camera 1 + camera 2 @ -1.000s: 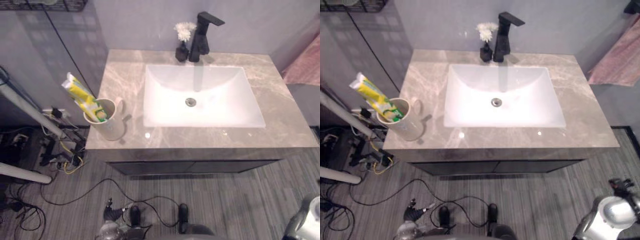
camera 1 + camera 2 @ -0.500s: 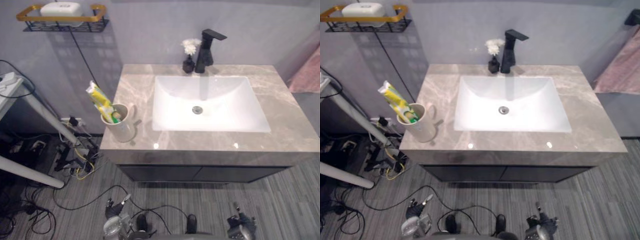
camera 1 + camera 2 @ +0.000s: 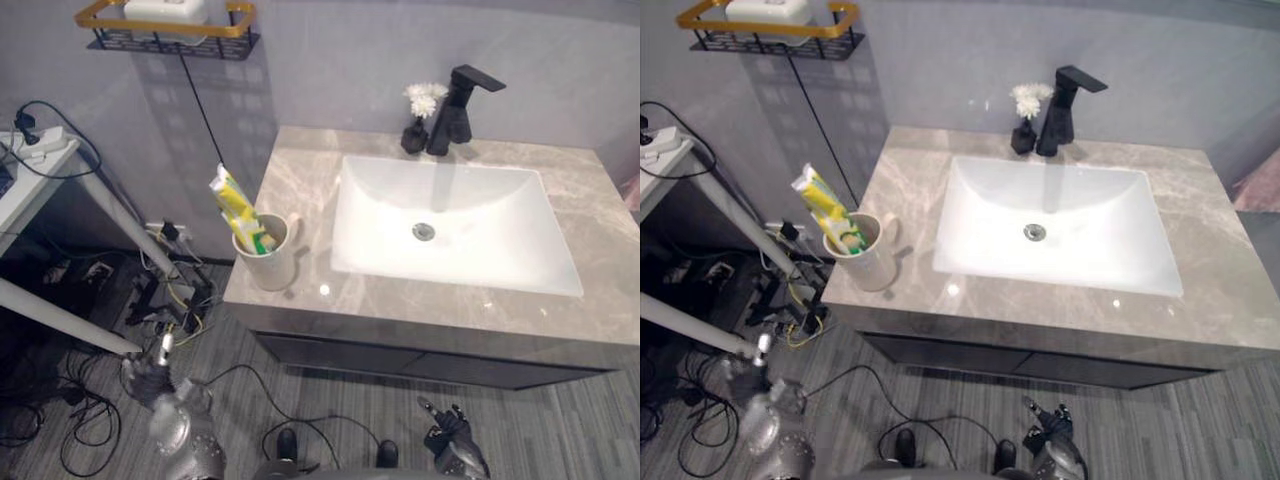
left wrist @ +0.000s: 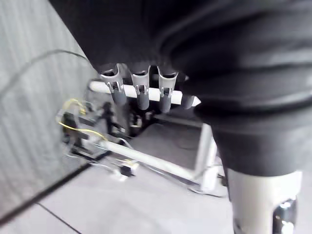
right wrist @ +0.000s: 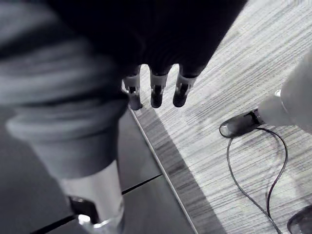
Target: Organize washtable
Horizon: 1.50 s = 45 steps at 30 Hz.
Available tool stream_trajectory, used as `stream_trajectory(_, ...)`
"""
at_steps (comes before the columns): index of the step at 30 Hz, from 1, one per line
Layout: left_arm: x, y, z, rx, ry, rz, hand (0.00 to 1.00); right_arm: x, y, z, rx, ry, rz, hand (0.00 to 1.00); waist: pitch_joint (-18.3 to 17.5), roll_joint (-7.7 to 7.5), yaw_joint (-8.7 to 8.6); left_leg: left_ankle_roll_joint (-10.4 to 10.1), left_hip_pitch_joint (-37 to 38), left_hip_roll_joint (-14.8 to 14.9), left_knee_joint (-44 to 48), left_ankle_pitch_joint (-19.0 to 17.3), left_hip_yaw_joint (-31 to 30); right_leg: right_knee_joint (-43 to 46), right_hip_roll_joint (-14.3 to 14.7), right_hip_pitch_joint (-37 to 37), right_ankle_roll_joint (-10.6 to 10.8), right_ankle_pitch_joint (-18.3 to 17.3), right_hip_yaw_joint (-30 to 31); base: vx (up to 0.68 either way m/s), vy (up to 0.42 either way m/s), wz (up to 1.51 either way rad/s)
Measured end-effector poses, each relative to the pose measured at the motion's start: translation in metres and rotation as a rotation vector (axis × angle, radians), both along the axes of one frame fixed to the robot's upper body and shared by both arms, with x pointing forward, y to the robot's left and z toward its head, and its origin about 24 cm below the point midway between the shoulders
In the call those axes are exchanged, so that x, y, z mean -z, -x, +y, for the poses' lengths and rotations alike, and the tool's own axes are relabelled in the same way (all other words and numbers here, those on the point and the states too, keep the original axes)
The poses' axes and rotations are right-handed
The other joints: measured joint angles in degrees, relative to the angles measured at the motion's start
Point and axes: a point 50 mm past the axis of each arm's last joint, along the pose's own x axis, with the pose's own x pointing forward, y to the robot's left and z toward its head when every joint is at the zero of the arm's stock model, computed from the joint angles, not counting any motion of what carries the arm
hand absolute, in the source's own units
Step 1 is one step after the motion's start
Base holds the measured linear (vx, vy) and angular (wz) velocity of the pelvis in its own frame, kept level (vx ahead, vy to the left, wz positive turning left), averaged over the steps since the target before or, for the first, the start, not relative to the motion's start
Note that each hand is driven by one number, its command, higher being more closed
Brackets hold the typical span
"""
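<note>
Marble-grey washtable top (image 3: 300, 175): cream ceramic mug (image 3: 268, 265) with yellow-green toothpaste tube (image 3: 231, 202) sits front-left corner, near edge. Left hand (image 3: 147, 370), right hand (image 3: 446, 441) hang low by floor (image 3: 570, 420), fingers relaxed, empty. Guess mug's next, so grip body from side, mind tube.

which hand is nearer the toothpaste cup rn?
Left. The left hand hangs low over the floor, left of the cup; the right hand is low before the cabinet, farther off to its right.

Both eye views are looking steeply down from the head, sharing the worktop (image 3: 296, 190) and sink (image 3: 455, 225) from slightly offset spots. Each wrist view is looking closely along its own fingers (image 4: 142, 95) toward the floor (image 5: 234, 73).
</note>
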Motion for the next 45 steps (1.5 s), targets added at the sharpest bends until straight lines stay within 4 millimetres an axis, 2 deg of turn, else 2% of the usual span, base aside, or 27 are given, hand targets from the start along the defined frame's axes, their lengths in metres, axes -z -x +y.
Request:
stream_trajectory(1,-0.007,-0.002,0.001,-0.005,-0.015,-0.032,0.00,0.001,0.003,-0.001,-0.002,0.002,0.009,0.00,0.0,0.00,-0.02,-0.1,-0.1,0.0,0.0,-0.1,0.0,0.1,-0.1,0.2,0.2,-0.1,0.0,0.01,0.019,0.12)
stream_trajectory(3,-0.035,-0.007,0.004,-0.022,-0.095,-0.131,0.00,0.002,0.005,0.000,-0.017,0.005,0.015,0.00,0.0,-0.08,0.08,-0.2,-0.2,0.3,0.0,-0.4,0.0,0.2,-0.2,0.3,0.5,-0.4,-0.2,0.00,0.017,0.06)
stream_trajectory(7,-0.063,-0.008,0.004,-0.044,-0.170,-0.236,0.00,0.003,0.011,-0.002,-0.040,0.016,0.030,0.00,0.0,-0.12,0.16,-0.2,-0.3,0.3,0.0,-0.7,0.0,0.3,-0.2,0.3,0.7,-0.4,-0.7,0.00,0.000,0.00)
stream_trajectory(8,-0.069,-0.008,0.003,-0.044,-0.187,-0.255,1.00,0.003,0.011,-0.001,-0.046,0.018,0.033,0.00,0.0,-0.18,0.18,-0.2,-0.3,0.3,0.0,-0.7,0.0,0.3,-0.2,0.3,0.7,-0.4,-0.8,0.04,0.008,0.04)
stream_trajectory(14,-0.093,-0.007,-0.002,-0.028,-0.277,-0.334,1.00,0.003,0.009,0.005,-0.115,0.015,0.025,0.00,-0.1,-0.37,0.22,-0.2,-0.1,0.5,0.0,-0.7,1.5,0.9,-0.1,0.4,0.9,-0.5,-0.8,0.01,0.004,0.02)
stream_trajectory(16,-0.099,-0.007,-0.004,-0.017,-0.290,-0.359,1.00,0.003,0.010,0.004,-0.118,0.019,0.026,0.00,-0.2,-0.39,0.76,-0.2,-0.1,0.5,0.0,-0.7,1.5,0.9,-0.1,0.4,0.9,-0.5,-0.8,0.00,0.000,0.00)
stream_trajectory(18,-0.103,-0.008,-0.006,-0.009,-0.298,-0.377,1.00,0.004,0.012,0.003,-0.117,0.021,0.032,0.00,-0.2,-0.42,1.47,-0.2,-0.1,0.5,0.0,-0.7,1.6,0.9,-0.1,0.4,0.9,-0.5,-0.8,0.00,0.000,0.00)
stream_trajectory(26,-0.115,-0.003,-0.013,0.045,-0.350,-0.418,1.00,0.004,0.015,0.003,-0.115,0.022,0.039,0.00,-0.7,-0.97,1.52,-0.2,0.0,0.5,0.0,-0.6,1.5,0.9,-0.1,0.5,0.9,-0.5,-0.8,0.00,0.000,0.00)
stream_trajectory(32,-0.119,-0.013,-0.035,0.177,-0.348,-0.462,1.00,0.006,0.018,0.003,-0.118,0.016,0.050,0.00,-0.8,-1.04,1.50,-0.2,-0.1,0.4,0.0,-0.6,1.4,0.9,-0.1,0.5,0.9,-0.5,-0.8,0.00,0.000,0.00)
stream_trajectory(35,-0.124,-0.016,-0.055,0.292,-0.337,-0.504,1.00,0.008,0.021,0.005,-0.128,0.001,0.059,0.00,-0.8,-1.04,1.44,-0.2,-0.2,0.4,0.0,-0.6,1.3,0.9,0.1,0.5,0.9,-0.6,-0.8,0.00,0.000,0.00)
stream_trajectory(36,-0.124,-0.023,-0.079,0.435,-0.308,-0.538,1.00,0.011,0.025,0.008,-0.158,-0.004,0.087,0.00,-0.8,-1.03,1.29,-0.2,-0.3,0.4,0.0,-0.6,1.2,0.9,0.3,0.2,0.9,-0.6,-0.6,0.00,0.000,0.00)
stream_trajectory(42,-0.123,-0.023,-0.085,0.470,-0.301,-0.542,1.00,0.012,0.026,0.006,-0.163,-0.003,0.105,0.00,-0.8,-1.05,1.32,-0.2,-0.6,0.4,0.0,-0.5,1.2,1.4,0.3,-0.4,0.9,-0.6,-0.1,0.00,0.000,0.00)
stream_trajectory(45,-0.120,-0.025,-0.099,0.565,-0.286,-0.540,1.00,0.013,0.027,0.006,-0.164,-0.003,0.114,0.00,-0.9,-1.12,1.26,-0.1,-0.5,0.4,0.0,-0.4,1.2,1.8,0.3,-0.6,0.9,-0.6,0.7,0.00,0.004,-0.01)
